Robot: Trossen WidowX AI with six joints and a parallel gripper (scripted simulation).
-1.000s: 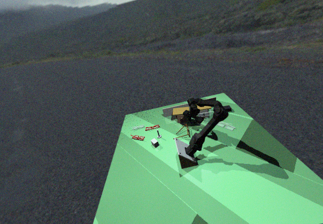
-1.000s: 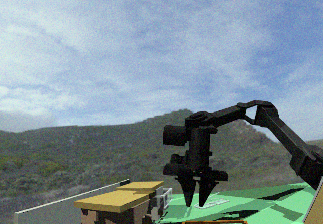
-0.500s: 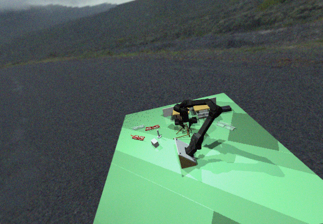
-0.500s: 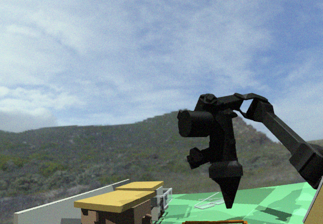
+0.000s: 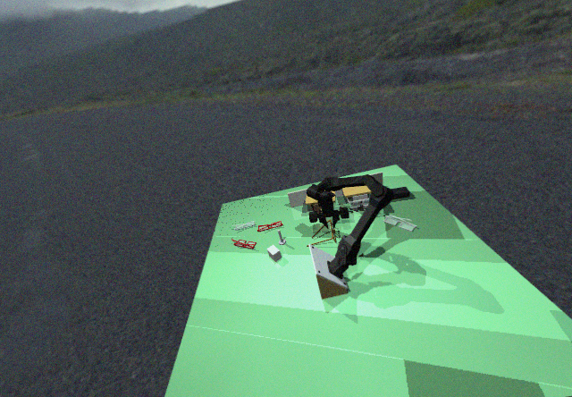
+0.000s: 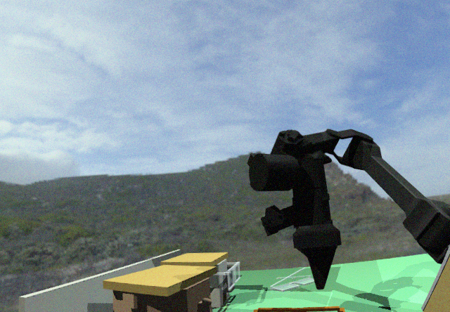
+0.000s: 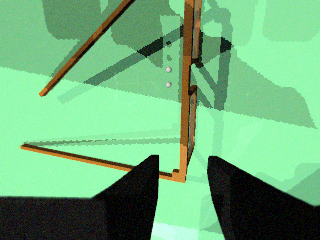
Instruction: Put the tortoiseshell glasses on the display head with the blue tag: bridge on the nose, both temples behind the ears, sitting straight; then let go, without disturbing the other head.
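Observation:
The tortoiseshell glasses stand on the green table with both temples spread open. My gripper points down over them, partly open. In the wrist view one end of the front frame shows between the fingertips, with space on both sides; no finger is seen pressing on it. A brown display head under a yellow top stands behind, partly hidden by my arm in the top view. A grey head beside it wears white-framed glasses. I cannot make out a blue tag.
A grey back panel stands behind the heads. White glasses lie to the right. Left are two red pairs, one nearer, another white pair, a small post and a pale block.

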